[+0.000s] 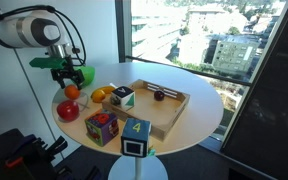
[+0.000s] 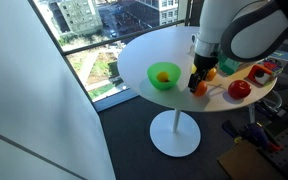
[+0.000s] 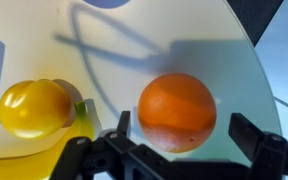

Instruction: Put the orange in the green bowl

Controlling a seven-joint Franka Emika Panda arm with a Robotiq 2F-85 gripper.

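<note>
Filling mid-frame in an exterior view, round white bench [image 1: 199,105]. Sitting left of centre in an exterior view, green bowl [image 2: 152,80]. Reaching in from the bottom edge of the wrist view, end effector [image 3: 183,124], gaping wide and gripping nothing. Lying on the bench between its fingers, right of centre, orange [image 3: 176,105], outside the bowl.

The fingers [image 3: 252,137] are cut off by the wrist view's bottom edge. In an exterior view the gripper [image 1: 72,82] hides much of the green bowl [image 1: 85,74] at the table's [image 1: 199,102] edge.
</note>
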